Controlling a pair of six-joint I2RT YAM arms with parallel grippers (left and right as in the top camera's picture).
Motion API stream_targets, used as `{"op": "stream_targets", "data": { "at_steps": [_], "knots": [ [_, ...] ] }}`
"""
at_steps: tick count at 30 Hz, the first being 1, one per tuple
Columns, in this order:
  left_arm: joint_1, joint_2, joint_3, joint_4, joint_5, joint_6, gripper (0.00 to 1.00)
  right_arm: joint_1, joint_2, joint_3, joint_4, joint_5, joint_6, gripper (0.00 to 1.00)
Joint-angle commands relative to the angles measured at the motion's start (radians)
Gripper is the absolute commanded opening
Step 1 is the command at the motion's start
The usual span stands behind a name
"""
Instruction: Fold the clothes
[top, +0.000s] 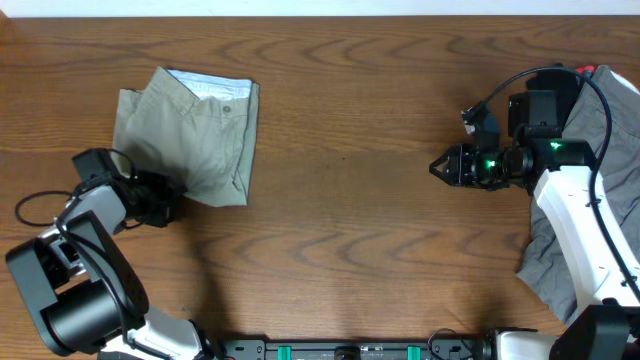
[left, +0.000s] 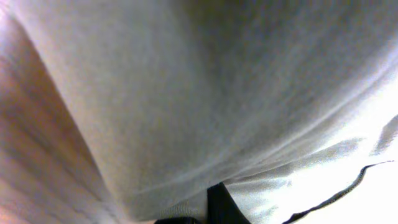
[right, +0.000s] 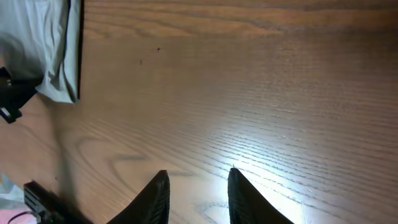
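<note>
The left gripper (top: 172, 196) sits at the lower-left edge of the khaki shorts (top: 195, 130), touching the cloth. In the left wrist view pale fabric fills nearly the whole pic, w/ one dark finger (left: 219, 205) at the bottom, so I cannot tell if the fingers are closed on it. The shorts lie folded on the wooden table (top: 350, 230), far-left part, waistband & button toward the far edge. Well apart, at the right, the right gripper (top: 438, 167) hangs over bare wood, fingers spread w/ nothing between. Beside its arm lies a grey garment (top: 545, 262).
</note>
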Motion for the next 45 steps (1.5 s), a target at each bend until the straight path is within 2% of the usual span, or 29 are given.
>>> {"op": "stream_targets", "data": {
  "at_steps": [1, 4, 5, 8, 10, 12, 15, 18, 21, 23, 26, 28, 29, 30, 32, 33, 34, 35, 39, 45],
  "knots": [
    [-0.022, 0.09, -0.097, -0.05, -0.122, -0.037, 0.06, 0.008, -0.013, -0.001, -0.002, -0.015, 0.006, 0.3],
    [-0.01, 0.047, -0.097, -0.065, -0.113, 0.0, 0.17, 0.008, -0.013, -0.001, -0.002, -0.015, -0.001, 0.31],
    [-0.006, 0.019, -0.097, -0.073, -0.114, 0.019, 0.26, 0.008, -0.013, -0.001, -0.002, -0.015, -0.004, 0.32],
    [0.002, -0.092, -0.097, -0.109, -0.114, 0.076, 0.42, 0.008, -0.013, -0.001, -0.003, -0.015, -0.007, 0.34],
    [0.003, -0.201, -0.097, -0.14, -0.114, 0.123, 0.62, 0.008, -0.013, -0.001, -0.003, -0.015, -0.007, 0.36],
    [0.003, -0.315, -0.09, -0.184, -0.113, 0.177, 0.72, 0.008, -0.013, -0.001, -0.003, -0.015, -0.006, 0.37],
    [0.003, -0.479, -0.062, -0.26, -0.053, 0.33, 0.78, 0.008, -0.013, -0.001, 0.003, -0.016, -0.007, 0.38],
    [0.003, -0.618, -0.015, -0.332, 0.084, 0.523, 0.79, 0.008, -0.018, -0.001, 0.009, -0.016, -0.016, 0.38],
    [-0.008, -0.726, 0.065, -0.444, 0.152, 0.697, 0.79, 0.007, -0.047, 0.0, 0.022, -0.026, -0.03, 0.38],
    [-0.032, -0.781, 0.137, -0.542, 0.158, 0.847, 0.79, 0.007, -0.095, 0.0, 0.032, -0.047, -0.044, 0.38],
    [-0.082, -0.848, 0.249, -0.702, 0.06, 0.979, 0.79, 0.007, -0.198, 0.0, 0.041, -0.055, -0.072, 0.4],
    [-0.126, -0.894, 0.304, -0.772, -0.042, 0.991, 0.79, 0.007, -0.284, 0.0, 0.042, -0.051, -0.094, 0.42],
    [-0.15, -0.918, 0.32, -0.795, -0.071, 0.991, 0.83, 0.007, -0.34, 0.0, 0.042, -0.051, -0.108, 0.43],
    [-0.167, -0.94, 0.328, -0.813, -0.074, 0.991, 0.87, 0.007, -0.383, 0.0, 0.042, -0.046, -0.117, 0.45],
    [-0.2, -0.987, 0.33, -0.847, -0.073, 0.991, 0.88, 0.007, -0.483, 0.0, 0.042, -0.023, -0.127, 0.51],
    [-0.212, -1.007, 0.33, -0.866, -0.073, 0.991, 0.89, 0.007, -0.522, 0.0, 0.041, -0.008, -0.126, 0.62],
    [-0.22, -1.028, 0.33, -0.888, -0.073, 0.991, 0.94, 0.007, -0.565, 0.0, 0.04, 0.016, -0.126, 0.85],
    [-0.225, -1.048, 0.33, -0.908, -0.074, 0.991, 0.98, 0.007, -0.605, 0.0, 0.041, 0.04, -0.126, 0.99],
    [-0.224, -1.089, 0.329, -0.957, -0.111, 0.991, 0.98, 0.007, -0.731, 0.0, 0.038, 0.104, -0.126, 0.99],
    [-0.224, -1.089, 0.329, -0.99, -0.134, 0.991, 0.98, 0.008, -0.808, 0.0, 0.037, 0.105, -0.126, 0.99]
  ]
}}
